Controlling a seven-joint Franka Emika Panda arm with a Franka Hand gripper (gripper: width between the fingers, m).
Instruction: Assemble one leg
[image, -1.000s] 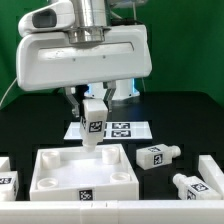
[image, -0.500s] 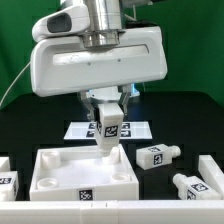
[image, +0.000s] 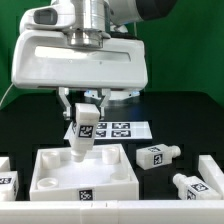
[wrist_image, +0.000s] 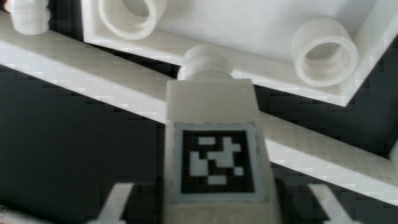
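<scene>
A black table (image: 190, 120) carries a white square tabletop piece (image: 58, 182) at the front and the marker board (image: 128, 130) behind it. To the exterior view's right lie a loose leg (image: 155, 155) and a second leg (image: 193, 184) – a third leg (image: 6, 183) sits at the left edge.

Hanging nearly upright, clear of the table, as the leg (image: 84, 128) (wrist_image: 214, 140) — small, white, stubby, squarish in the block — and showing a black-and-white square tag on the face turned toward the exterior camera. Pointing its narrower, rounded peg end downward, at the far edge of the tabletop piece (image: 50, 178), about midway between its two far corners — touching it or not, impossible to tell.
</scene>
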